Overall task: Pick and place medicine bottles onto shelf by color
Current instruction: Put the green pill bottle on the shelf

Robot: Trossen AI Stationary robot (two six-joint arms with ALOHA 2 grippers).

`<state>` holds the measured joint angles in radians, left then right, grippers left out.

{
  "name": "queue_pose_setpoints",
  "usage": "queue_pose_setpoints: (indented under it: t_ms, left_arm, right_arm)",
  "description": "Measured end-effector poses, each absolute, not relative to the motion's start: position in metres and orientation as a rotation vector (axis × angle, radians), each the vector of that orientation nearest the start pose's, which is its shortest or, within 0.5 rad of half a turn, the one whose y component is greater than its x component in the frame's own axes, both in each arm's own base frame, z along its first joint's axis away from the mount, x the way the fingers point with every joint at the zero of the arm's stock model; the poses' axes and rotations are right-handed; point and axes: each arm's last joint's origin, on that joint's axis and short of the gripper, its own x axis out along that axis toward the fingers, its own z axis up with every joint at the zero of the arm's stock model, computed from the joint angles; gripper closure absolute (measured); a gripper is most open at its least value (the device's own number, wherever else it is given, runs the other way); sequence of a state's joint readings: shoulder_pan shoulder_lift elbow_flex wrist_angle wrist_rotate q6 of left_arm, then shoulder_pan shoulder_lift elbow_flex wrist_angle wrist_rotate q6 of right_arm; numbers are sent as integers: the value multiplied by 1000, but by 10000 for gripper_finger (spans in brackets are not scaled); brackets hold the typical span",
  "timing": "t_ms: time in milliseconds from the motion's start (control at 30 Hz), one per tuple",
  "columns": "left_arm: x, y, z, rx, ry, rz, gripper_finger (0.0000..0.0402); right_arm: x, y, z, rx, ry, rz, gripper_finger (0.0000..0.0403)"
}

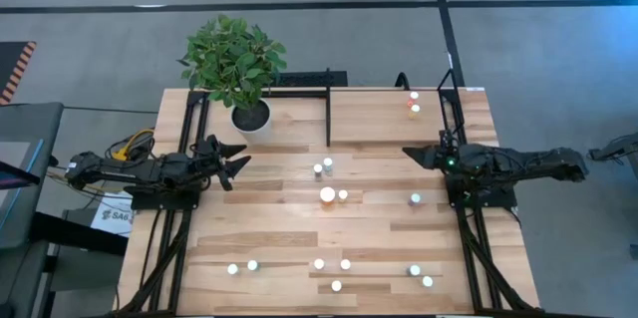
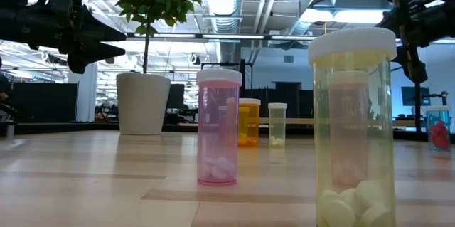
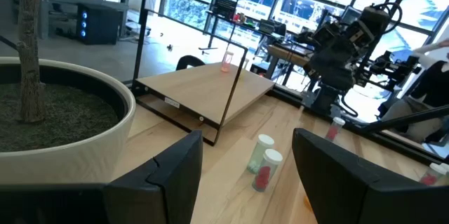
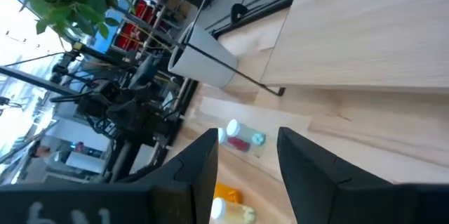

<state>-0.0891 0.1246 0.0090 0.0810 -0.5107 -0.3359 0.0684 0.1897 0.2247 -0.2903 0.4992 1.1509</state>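
Several small white-capped medicine bottles stand scattered on the plank table, among them a pair (image 1: 323, 166), a larger one (image 1: 327, 194) and a row near the front edge (image 1: 336, 285). The low view shows a pink bottle (image 2: 218, 127) and a yellow-green one (image 2: 352, 127) up close. Two bottles (image 1: 414, 103) stand at the far right of the shelf (image 1: 384, 124). My left gripper (image 1: 237, 160) hangs open at the table's left side, beside the plant. My right gripper (image 1: 411, 155) hangs open at the right side, near the shelf's front edge. Neither holds anything.
A white plant pot (image 1: 251, 117) with a leafy plant stands at the far left, close to my left gripper. Black frame bars (image 1: 328, 119) edge the shelf. The table's middle has bare wood between the bottles.
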Motion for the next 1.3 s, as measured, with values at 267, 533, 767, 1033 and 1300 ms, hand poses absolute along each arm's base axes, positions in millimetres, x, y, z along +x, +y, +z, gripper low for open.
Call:
queue_pose_setpoints:
  t_ms: [267,533,767,1033,1300]
  left_arm:
    - [102,5,165,-321,-38,423,194]
    - [102,5,165,-321,-38,423,194]
    - [102,5,165,-321,-38,423,194]
    - [102,5,164,-321,-38,423,194]
    - [102,2,166,-326,-13,295,194]
  right_arm:
    - [94,-7,197,1051,-18,-522,233]
    - [93,-7,193,1035,26,-548,233]
    - [92,-7,192,1031,37,-553,233]
    - [92,-7,192,1031,38,-552,233]
    - [92,-7,192,1031,38,-552,233]
